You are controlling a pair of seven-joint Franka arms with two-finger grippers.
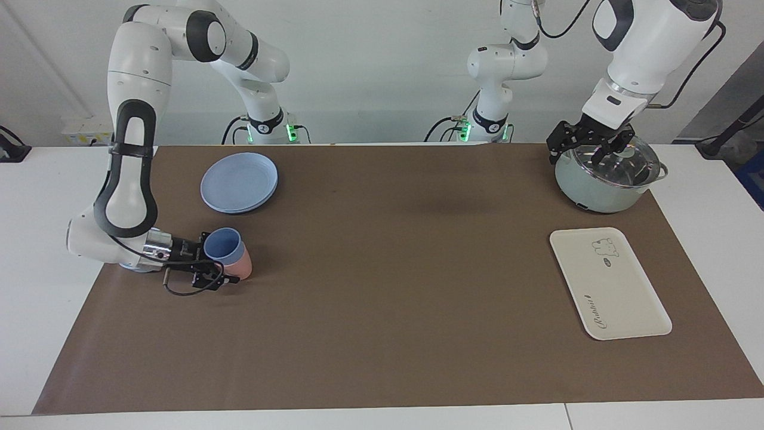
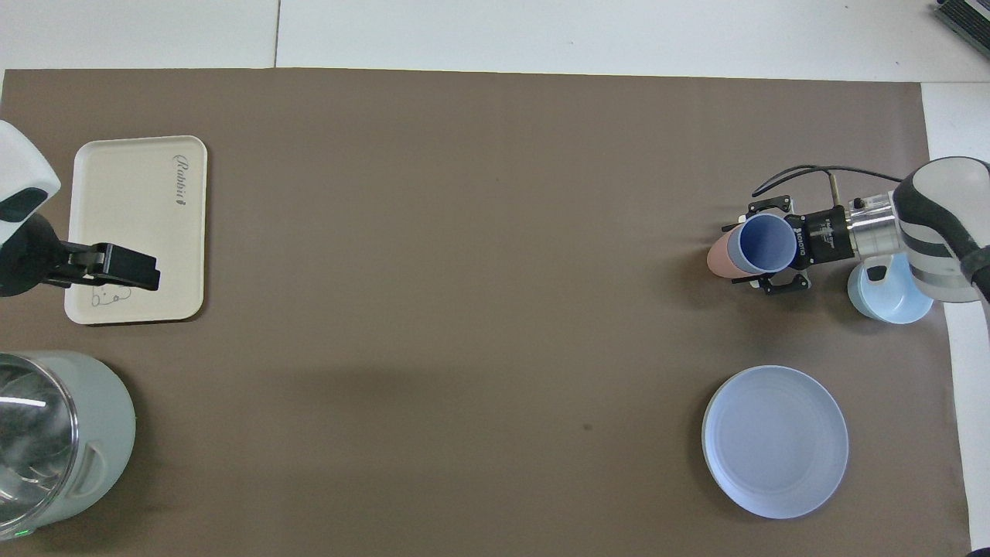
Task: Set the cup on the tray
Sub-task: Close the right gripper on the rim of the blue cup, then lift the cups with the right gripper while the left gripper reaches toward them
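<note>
1. Overhead view, nearest the robots: a round pale-blue plastic plate [image 2: 775, 441] lies flat on the brown table mat [image 2: 464, 271] toward the right arm's end, and a pale-green metal pot with a glass lid [image 2: 46, 441] stands at the left arm's end.
2. Over that pot in the facing view hangs the left gripper [image 1: 591, 149], its fingers spread wide with nothing between them; this arm waits.
3. Farther out, at the left arm's end, the flat cream-white rectangular tray with rounded corners [image 2: 139, 224] lies bare, its bear drawing at the end nearer the robots and the script lettering at the farther end.
4. At the right arm's end, farther from the robots than the plate, the right gripper [image 2: 766, 251] reaches in low and slanted downward over the mat, pointing toward the middle of the table.
5. The small periwinkle-blue tapered plastic cup [image 2: 766, 242] sits between the right gripper's fingers [image 2: 781, 284], one finger on each side of its wall; it leans, mouth tipped up and toward the gripper. The fingers are partly closed around it, but whether they press its wall I cannot tell.
6. A pink plastic cup of the same shape [image 2: 719, 259] holds the periwinkle cup nested inside it.
7. A wider light-blue plastic bowl [image 2: 889, 298] sits under the right arm's wrist.
8. The periwinkle cup is well apart from the tray, at the table's other end.
</note>
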